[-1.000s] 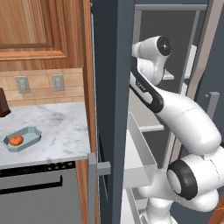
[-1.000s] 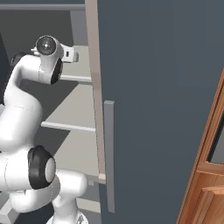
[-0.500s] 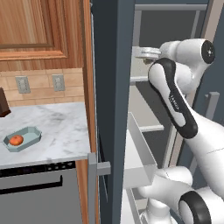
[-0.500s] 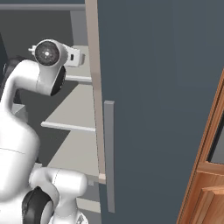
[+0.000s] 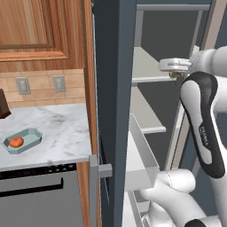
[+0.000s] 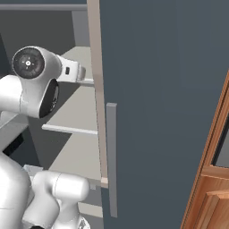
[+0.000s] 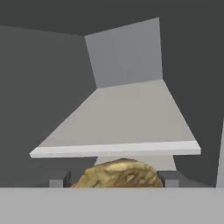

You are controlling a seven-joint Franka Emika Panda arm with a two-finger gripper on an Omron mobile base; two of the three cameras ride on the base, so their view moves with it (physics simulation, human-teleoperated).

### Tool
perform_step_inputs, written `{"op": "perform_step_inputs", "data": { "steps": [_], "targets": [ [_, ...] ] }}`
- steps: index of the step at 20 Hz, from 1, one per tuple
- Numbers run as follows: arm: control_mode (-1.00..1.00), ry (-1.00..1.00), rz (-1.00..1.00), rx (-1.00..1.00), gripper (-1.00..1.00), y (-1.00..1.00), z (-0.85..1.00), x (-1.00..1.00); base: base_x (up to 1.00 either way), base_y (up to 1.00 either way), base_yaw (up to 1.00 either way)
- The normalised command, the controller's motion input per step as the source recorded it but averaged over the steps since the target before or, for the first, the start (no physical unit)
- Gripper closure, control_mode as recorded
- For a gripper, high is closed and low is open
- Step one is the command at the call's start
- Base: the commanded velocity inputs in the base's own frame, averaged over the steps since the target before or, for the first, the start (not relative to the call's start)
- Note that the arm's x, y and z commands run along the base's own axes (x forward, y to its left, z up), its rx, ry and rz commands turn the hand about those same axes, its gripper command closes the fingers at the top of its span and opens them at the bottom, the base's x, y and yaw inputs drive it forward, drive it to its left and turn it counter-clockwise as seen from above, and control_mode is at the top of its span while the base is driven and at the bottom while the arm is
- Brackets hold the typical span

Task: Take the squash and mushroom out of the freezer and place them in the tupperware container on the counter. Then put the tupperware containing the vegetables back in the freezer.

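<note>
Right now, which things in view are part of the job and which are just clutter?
Job: squash in the tupperware container on the counter; mushroom between the gripper fingers; freezer.
Clutter: wall outlets; dark object at the counter's back.

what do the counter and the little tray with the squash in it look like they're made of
The counter looks like polished marble: white-grey with darker veins, though a printed laminate could look alike. The tupperware container looks like thin plastic, pale teal and opaque. The squash lies in it.
</note>
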Motion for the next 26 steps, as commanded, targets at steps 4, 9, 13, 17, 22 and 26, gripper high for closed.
{"op": "perform_step_inputs", "data": {
  "steps": [4,9,13,17,22,26],
  "targets": [
    [-1.00,0.03,-0.02,-0.02,1.00,-0.06,-0.37,-0.85,0.00,0.00,0.00],
    [-1.00,0.04,0.00,-0.04,1.00,0.02,-0.60,-0.32,0.00,0.00,0.00],
    [1.00,0.02,0.00,-0.02,1.00,0.00,-0.40,-0.02,-0.12,0.00,0.00],
    [1.00,0.00,0.00,0.00,1.00,0.00,0.00,0.00,-0.96,-0.17,-0.05],
    [1.00,0.00,0.00,0.00,1.00,0.00,0.00,0.00,-1.00,-0.36,-0.12],
    [1.00,0.00,0.00,0.00,1.00,0.00,0.00,0.00,-1.00,-0.11,-0.14]
  ]
}}
